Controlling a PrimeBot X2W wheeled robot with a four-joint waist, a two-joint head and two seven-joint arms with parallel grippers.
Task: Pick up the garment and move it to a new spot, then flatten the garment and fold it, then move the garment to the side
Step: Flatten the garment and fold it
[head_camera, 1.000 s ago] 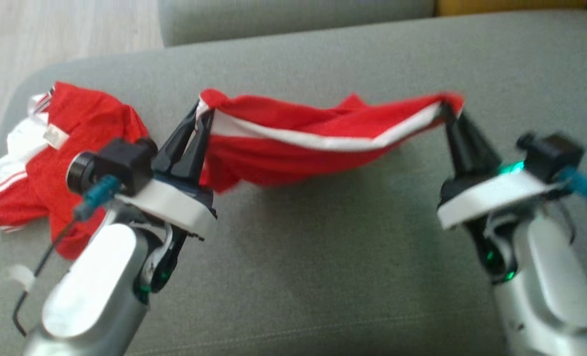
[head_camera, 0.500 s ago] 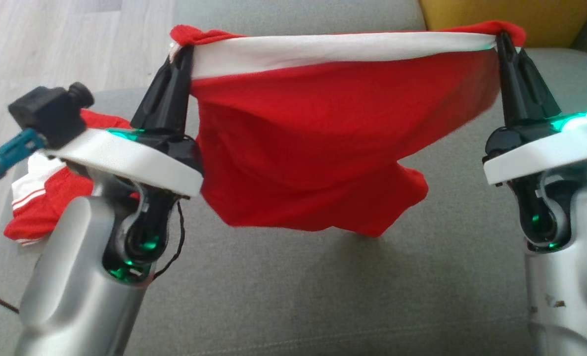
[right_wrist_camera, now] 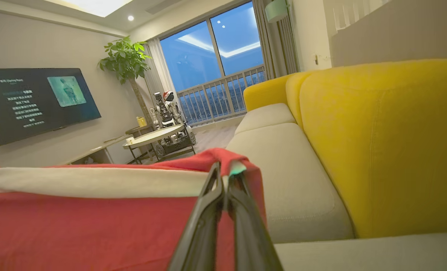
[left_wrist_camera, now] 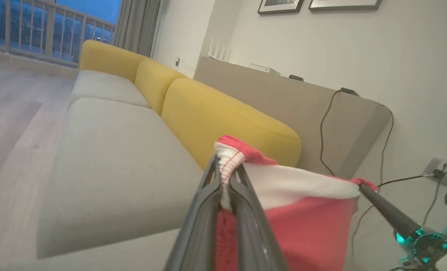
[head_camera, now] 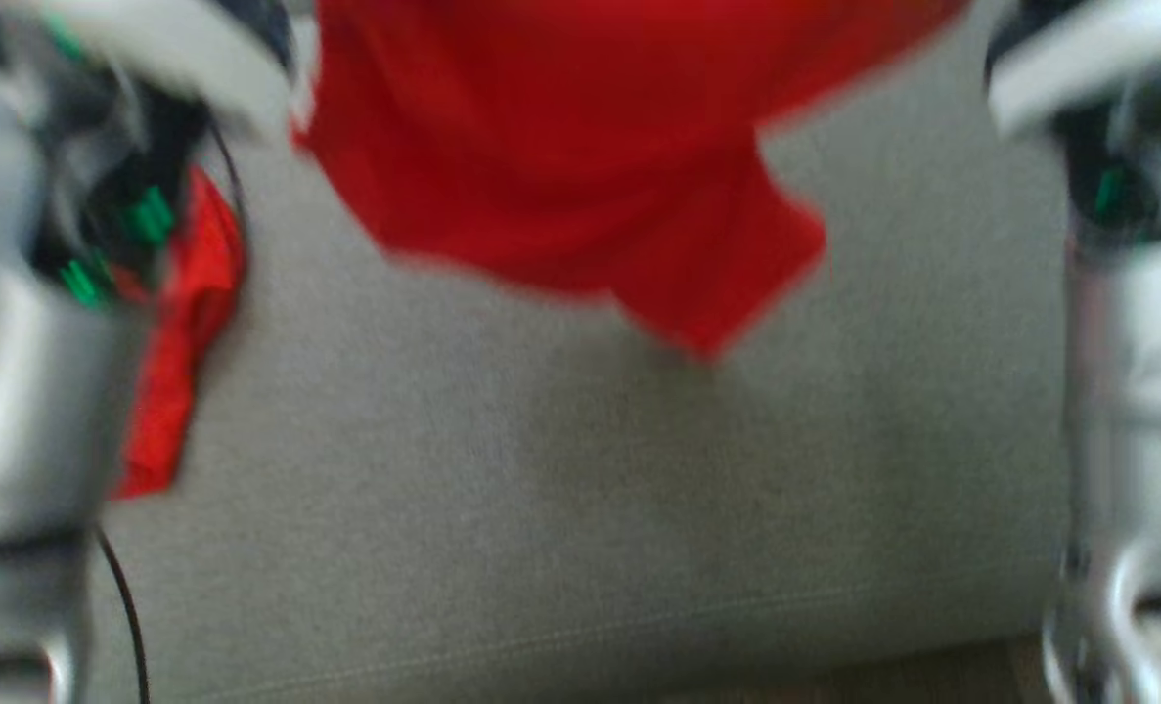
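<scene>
Garment [head_camera: 560, 176], red with a white band, hangs at 12 o'clock in my head view, over the grey sofa cushion [head_camera: 560, 508]. Left tool [left_wrist_camera: 226, 169] is clamped on one end of the band and right tool [right_wrist_camera: 225, 175] on the other, with the band stretched between them. Second red cloth [head_camera: 174, 372] lies at 9 o'clock.

We see two silvery forearms [head_camera: 13, 391], each capped by a white wrist plate [head_camera: 179, 49], with green lights [head_camera: 150, 215] in the black joints. A black cable [head_camera: 130, 611] hangs by the left one. The fingers [left_wrist_camera: 200, 218] are long, dark grey and tapered (a teal glow at the right pair's base).
</scene>
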